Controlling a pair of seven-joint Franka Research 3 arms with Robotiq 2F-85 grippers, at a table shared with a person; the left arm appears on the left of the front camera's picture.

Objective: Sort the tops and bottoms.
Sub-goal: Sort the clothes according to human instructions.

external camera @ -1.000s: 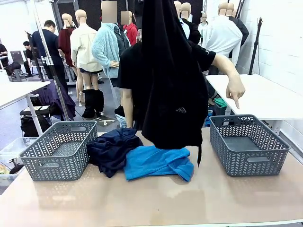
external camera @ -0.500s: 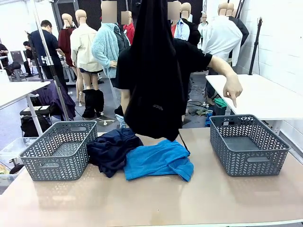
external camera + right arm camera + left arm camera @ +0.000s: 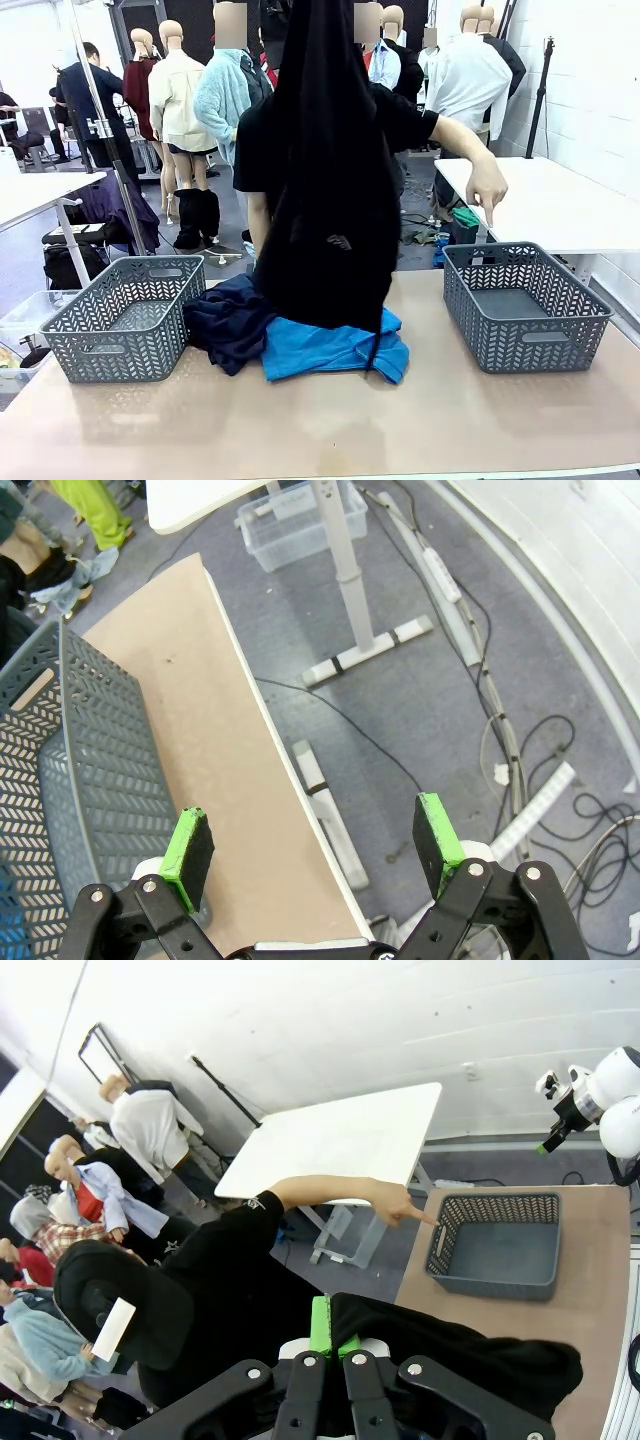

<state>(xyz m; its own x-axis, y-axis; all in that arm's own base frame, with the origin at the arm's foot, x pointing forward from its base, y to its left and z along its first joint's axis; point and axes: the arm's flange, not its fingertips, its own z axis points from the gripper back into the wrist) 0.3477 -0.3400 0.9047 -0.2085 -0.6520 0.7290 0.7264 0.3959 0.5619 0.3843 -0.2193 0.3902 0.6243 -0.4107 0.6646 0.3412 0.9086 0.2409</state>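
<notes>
A black garment (image 3: 330,200) hangs from above the table's middle, its hem over a blue garment (image 3: 330,350). My left gripper (image 3: 330,1328) is shut on the black garment (image 3: 450,1350), which bunches beside the green pads. A navy garment (image 3: 225,320) lies left of the blue one. Grey baskets stand at the left (image 3: 110,355) and right (image 3: 525,350). Behind the hanging cloth a person's hand (image 3: 490,190) points down at the right basket (image 3: 490,1285). My right gripper (image 3: 315,845) is open, with nothing between its fingers, above the table edge (image 3: 220,760).
A grey basket (image 3: 70,770) sits left of my right gripper, with floor cables and a table leg beyond the edge. My right arm (image 3: 600,1100) stands past the right basket. A white table (image 3: 560,200) is behind on the right.
The black garment has swung left and dropped, so its hem now reaches the blue garment. The person's hand keeps pointing at the right basket.
</notes>
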